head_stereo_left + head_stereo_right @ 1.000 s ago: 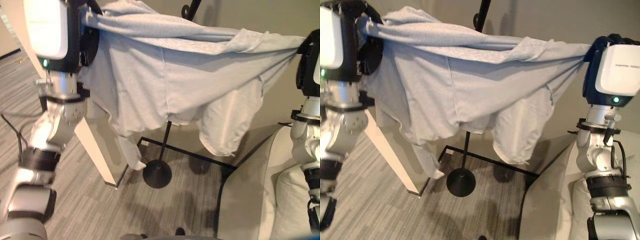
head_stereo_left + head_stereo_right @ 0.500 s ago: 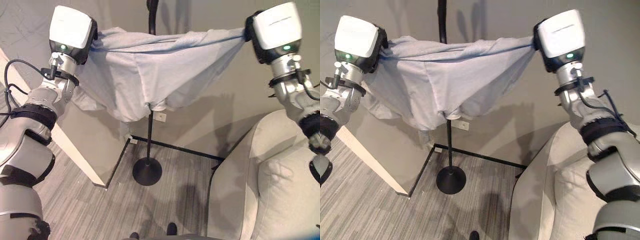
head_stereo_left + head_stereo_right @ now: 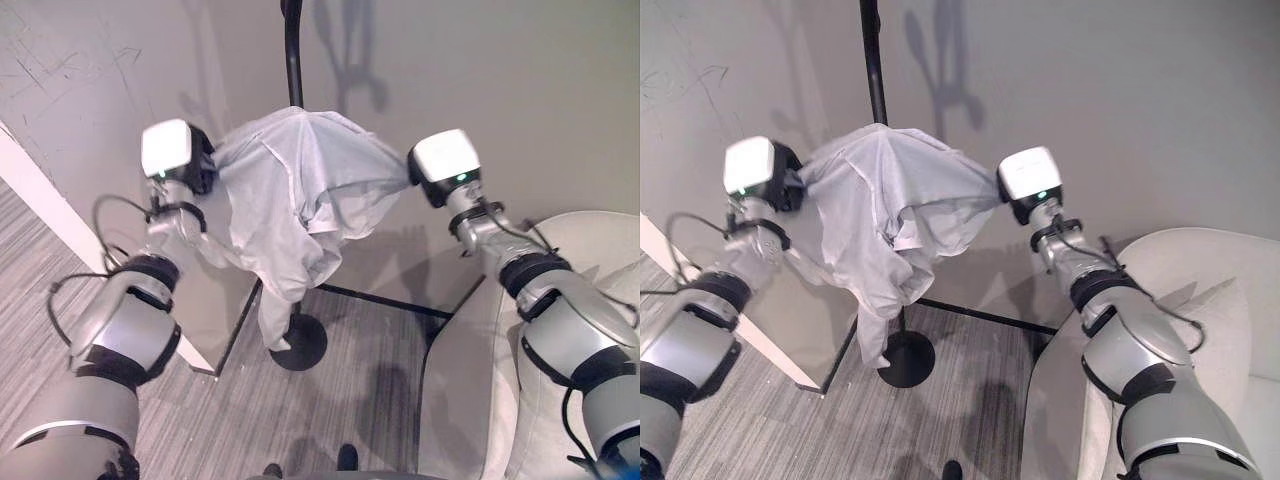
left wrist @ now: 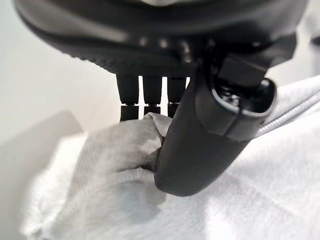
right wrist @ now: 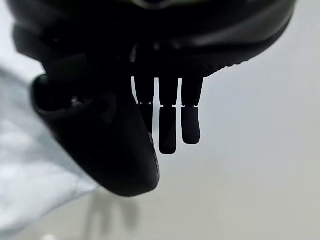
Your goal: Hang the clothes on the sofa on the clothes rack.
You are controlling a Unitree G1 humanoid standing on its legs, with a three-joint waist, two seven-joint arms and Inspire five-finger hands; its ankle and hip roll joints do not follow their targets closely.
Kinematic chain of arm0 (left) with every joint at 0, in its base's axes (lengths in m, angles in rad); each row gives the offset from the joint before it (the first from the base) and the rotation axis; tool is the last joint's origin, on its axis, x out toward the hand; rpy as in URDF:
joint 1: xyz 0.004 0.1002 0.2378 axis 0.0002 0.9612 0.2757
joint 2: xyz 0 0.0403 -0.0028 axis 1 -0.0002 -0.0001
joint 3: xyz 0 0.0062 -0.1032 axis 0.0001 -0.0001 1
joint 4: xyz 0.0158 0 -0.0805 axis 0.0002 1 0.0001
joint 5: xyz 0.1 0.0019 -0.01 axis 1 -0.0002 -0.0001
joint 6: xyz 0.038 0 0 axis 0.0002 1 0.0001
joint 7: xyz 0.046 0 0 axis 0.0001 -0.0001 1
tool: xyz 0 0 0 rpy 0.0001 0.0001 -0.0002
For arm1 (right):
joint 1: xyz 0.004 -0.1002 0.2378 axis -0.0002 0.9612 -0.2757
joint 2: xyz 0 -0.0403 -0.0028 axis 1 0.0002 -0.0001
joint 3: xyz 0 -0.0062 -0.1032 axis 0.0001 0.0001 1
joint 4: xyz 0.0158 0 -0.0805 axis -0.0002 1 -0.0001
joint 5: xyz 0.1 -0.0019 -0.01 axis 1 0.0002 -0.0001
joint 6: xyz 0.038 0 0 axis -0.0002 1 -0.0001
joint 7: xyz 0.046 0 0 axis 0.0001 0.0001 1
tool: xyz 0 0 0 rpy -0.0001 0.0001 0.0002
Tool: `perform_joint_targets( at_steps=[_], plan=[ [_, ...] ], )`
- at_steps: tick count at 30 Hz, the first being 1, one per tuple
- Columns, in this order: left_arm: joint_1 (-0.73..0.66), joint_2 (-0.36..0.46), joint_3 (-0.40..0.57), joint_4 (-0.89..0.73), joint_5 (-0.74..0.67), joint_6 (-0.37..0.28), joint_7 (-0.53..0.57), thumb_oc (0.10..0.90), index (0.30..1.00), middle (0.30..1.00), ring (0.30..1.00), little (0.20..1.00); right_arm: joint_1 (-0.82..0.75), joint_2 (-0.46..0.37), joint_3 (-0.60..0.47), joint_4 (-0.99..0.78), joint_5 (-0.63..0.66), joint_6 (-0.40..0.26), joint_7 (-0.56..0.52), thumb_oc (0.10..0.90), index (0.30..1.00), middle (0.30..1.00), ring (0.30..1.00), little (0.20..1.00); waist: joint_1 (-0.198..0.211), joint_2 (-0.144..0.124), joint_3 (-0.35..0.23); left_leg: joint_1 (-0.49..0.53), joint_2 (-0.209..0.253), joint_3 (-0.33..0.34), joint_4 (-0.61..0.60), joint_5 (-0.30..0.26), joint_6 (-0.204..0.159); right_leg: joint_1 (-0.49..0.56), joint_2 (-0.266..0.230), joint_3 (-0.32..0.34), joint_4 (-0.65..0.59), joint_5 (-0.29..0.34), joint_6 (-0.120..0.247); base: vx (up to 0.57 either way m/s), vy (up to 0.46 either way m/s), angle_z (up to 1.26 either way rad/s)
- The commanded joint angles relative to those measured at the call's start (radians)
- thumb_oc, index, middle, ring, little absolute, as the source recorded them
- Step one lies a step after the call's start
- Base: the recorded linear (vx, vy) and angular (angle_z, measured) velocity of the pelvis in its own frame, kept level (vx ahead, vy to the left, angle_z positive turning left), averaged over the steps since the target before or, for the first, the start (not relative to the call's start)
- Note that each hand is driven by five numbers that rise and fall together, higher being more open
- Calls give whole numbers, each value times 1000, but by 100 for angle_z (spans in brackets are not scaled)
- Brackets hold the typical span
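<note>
A light grey garment [image 3: 300,190] hangs draped over the upright black pole of the clothes rack [image 3: 293,50], and its lower end trails down toward the round base [image 3: 305,345]. My left hand [image 3: 203,160] is at the garment's left side. In the left wrist view its thumb [image 4: 200,145] pinches a fold of the cloth [image 4: 100,165] against the fingers. My right hand [image 3: 416,178] holds the right edge, which stretches sideways to it. In the right wrist view the cloth [image 5: 35,165] runs in behind the thumb [image 5: 110,145].
A cream sofa [image 3: 1240,330] stands at the right, close to the rack's base. A white panel edge [image 3: 60,210] slants down at the left. Grey wall lies behind the rack and striped grey flooring [image 3: 230,420] below.
The garment was stretched wide between my raised hands. Both hands have moved forward, down and closer together, and the cloth now hangs over the rack pole. The view shifted too.
</note>
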Motion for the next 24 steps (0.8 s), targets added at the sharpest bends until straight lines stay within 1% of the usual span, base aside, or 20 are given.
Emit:
perform_joint_targets(
  at_steps=[1, 2, 3, 5, 6, 7, 9, 10, 11, 12, 13, 15, 16, 17, 18, 19, 20, 22, 23, 24],
  plan=[
    [0, 61, 129, -132, -253, -53, 89, 739, 808, 808, 808, 808, 9, -25, -119, -145, 104, 61, -40, 400, 300, 300, 300, 300, 34, -16, -18, 19, 77, 46, -1, -47, 4, 35, -33, 24, 7, -137, 47, 1, -42, -5],
    [3, 61, 129, -134, -252, -52, 89, 800, 900, 900, 900, 900, 12, -25, -120, -147, 104, 62, -39, 400, 300, 300, 300, 300, 33, -14, -20, 20, 80, 45, -1, -52, 3, 37, -31, 23, 7, -139, 47, -4, -49, -1],
    [53, 49, 172, -207, -294, -74, 100, 800, 900, 900, 900, 900, 61, 3, -164, -216, 123, 55, -54, 400, 300, 300, 300, 300, 33, -12, -19, 20, 81, 45, -1, -50, 4, 37, -29, 25, 7, -139, 42, 0, 0, 0],
    [105, 14, 226, -298, -366, -101, 110, 800, 900, 900, 900, 900, 134, 42, -222, -278, 160, 36, -76, 400, 300, 300, 300, 300, 34, -9, -22, 14, 80, 37, -1, -49, 7, 37, -30, 23, 7, -142, 36, 5, -22, 1],
    [108, 14, 226, -300, -366, -100, 110, 800, 900, 900, 900, 900, 136, 42, -222, -279, 160, 36, -76, 400, 300, 300, 300, 300, 33, -7, -23, 18, 83, 36, -1, -54, 6, 40, -27, 22, 7, -145, 37, 55, -40, 2],
    [137, -19, 255, -355, -434, -122, 100, 800, 900, 900, 900, 900, 187, 77, -255, -305, 194, 24, -79, 400, 300, 300, 300, 300, 36, 0, -26, 18, 83, 29, -1, -52, 7, 46, -26, 16, 7, -151, 31, 40, -34, 6],
    [172, -40, 291, -422, -508, -145, 95, 800, 900, 900, 900, 900, 232, 106, -284, -366, 231, 17, -68, 400, 300, 300, 300, 300, 38, 5, -25, 17, 81, 23, -1, -41, 7, 49, -27, 13, 7, -152, 27, 32, -34, 14],
    [174, -40, 291, -423, -509, -144, 95, 800, 900, 900, 900, 900, 234, 106, -284, -367, 231, 17, -68, 400, 300, 300, 300, 300, 37, 7, -27, 20, 83, 22, -1, -45, 6, 52, -25, 13, 7, -155, 27, 37, -30, 14],
    [222, -68, 328, -486, -591, -175, 75, 800, 900, 900, 900, 900, 279, 127, -303, -393, 263, 5, -63, 400, 300, 300, 300, 300, 44, 12, -27, 17, 80, 17, -1, -35, 6, 52, -27, 11, 7, -156, 24, 39, -19, 6],
    [224, -68, 328, -486, -591, -175, 75, 800, 900, 900, 900, 900, 281, 127, -303, -393, 263, 5, -63, 400, 300, 300, 300, 300, 43, 14, -29, 20, 83, 17, -1, -40, 6, 55, -24, 10, 7, -159, 25, 48, -26, 4],
    [285, -91, 356, -520, -609, -175, 68, 800, 900, 900, 900, 900, 323, 143, -321, -420, 286, -6, -52, 400, 300, 300, 300, 300, 47, 20, -32, 21, 83, 13, -1, -35, 5, 59, -25, 8, 7, -161, 23, 55, -17, 0],
    [302, -108, 357, -519, -593, -165, 80, 800, 900, 900, 900, 900, 344, 149, -321, -419, 288, -9, -49, 400, 300, 300, 300, 300, 48, 23, -31, 24, 83, 11, -1, -33, 4, 63, -25, 6, 7, -162, 22, 27, -15, 3],
    [348, -133, 360, -518, -602, -143, 64, 800, 900, 900, 900, 900, 377, 155, -330, -434, 312, -16, -33, 400, 300, 300, 300, 300, 51, 26, -28, 20, 78, 7, -1, -23, 5, 62, -30, 4, 7, -159, 20, 15, -5, 7],
    [349, -133, 360, -519, -602, -143, 64, 800, 900, 900, 900, 900, 379, 155, -329, -435, 312, -16, -33, 400, 300, 300, 300, 300, 51, 28, -29, 23, 81, 7, -1, -27, 5, 65, -28, 3, 7, -162, 20, 15, -6, 14],
    [408, -153, 368, -546, -625, -146, 51, 800, 900, 900, 900, 900, 408, 152, -337, -459, 346, -27, -12, 400, 300, 300, 300, 300, 54, 28, -29, 18, 76, 3, -1, -19, 6, 65, -32, -1, 7, -161, 19, 30, -5, 11],
    [410, -153, 368, -547, -625, -146, 51, 800, 900, 900, 900, 900, 409, 151, -337, -459, 346, -26, -12, 433, 349, 349, 349, 349, 53, 31, -29, 22, 79, 3, -1, -24, 5, 68, -29, -1, 7, -164, 19, 23, 0, 12],
    [482, -183, 373, -559, -633, -144, 42, 800, 900, 900, 900, 900, 454, 158, -364, -474, 439, -50, 4, 800, 900, 900, 900, 900, 57, 30, -30, 19, 75, -3, -1, -18, 6, 69, -35, -9, 7, -163, 17, 31, 2, 8],
    [544, -204, 385, -587, -651, -137, 38, 800, 900, 900, 900, 900, 481, 157, -385, -490, 502, -55, 23, 800, 900, 900, 900, 900, 61, 31, -30, 20, 73, -7, -1, -15, 7, 73, -37, -13, 7, -164, 15, 30, 8, 9],
    [546, -205, 385, -587, -651, -137, 38, 800, 900, 900, 900, 900, 482, 157, -385, -491, 502, -55, 23, 800, 900, 900, 900, 900, 61, 33, -30, 24, 76, -8, -1, -20, 6, 76, -34, -13, 7, -166, 16, 25, 10, 7],
    [599, -219, 386, -613, -653, -135, 29, 800, 900, 900, 900, 900, 502, 148, -401, -501, 532, -62, 31, 800, 900, 900, 900, 900, 66, 31, -30, 21, 72, -13, -1, -13, 7, 76, -38, -16, 7, -163, 15, 40, 4, 3]
  ],
)
